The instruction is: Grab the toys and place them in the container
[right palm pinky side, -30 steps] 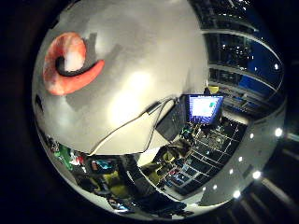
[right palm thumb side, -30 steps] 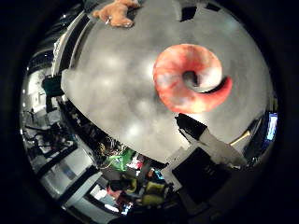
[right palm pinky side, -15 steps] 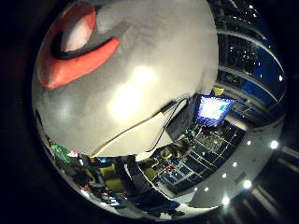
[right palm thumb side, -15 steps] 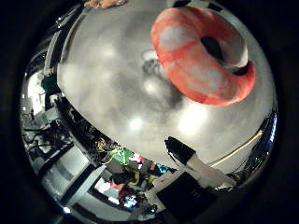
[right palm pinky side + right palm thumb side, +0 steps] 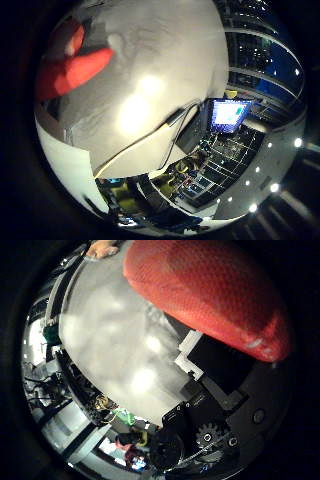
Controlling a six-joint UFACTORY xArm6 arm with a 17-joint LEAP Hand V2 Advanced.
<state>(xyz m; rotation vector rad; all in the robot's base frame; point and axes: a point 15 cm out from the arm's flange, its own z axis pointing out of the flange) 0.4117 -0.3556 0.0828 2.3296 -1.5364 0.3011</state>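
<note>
Closer than half a second ago, the red-orange plush toy point(image 5: 210, 300) now fills much of the thumb-side palm view, so the palm has come down nearly onto it; the whole picture has shifted, which is the camera moving, not the toy. It lies on the grey counter point(image 5: 115, 350), a curled, ring-like soft shape with a knitted or mesh-textured skin and a paler inner patch seen from the little-finger side. A black and white part of the hand point(image 5: 210, 365) reaches in right beside the toy's edge, but whether it touches is unclear. I cannot tell whether the fingers are spread or curled.

By its look the toy should be light, soft and squashy, not slippery and not fragile. It will likely give under pressure, so a hold round the thick curved body, with the thumb through or against the inner hollow, seems safest.

A second, tan plush toy point(image 5: 102, 247) rests farther off near the counter's edge. No container shows in either view.
</note>
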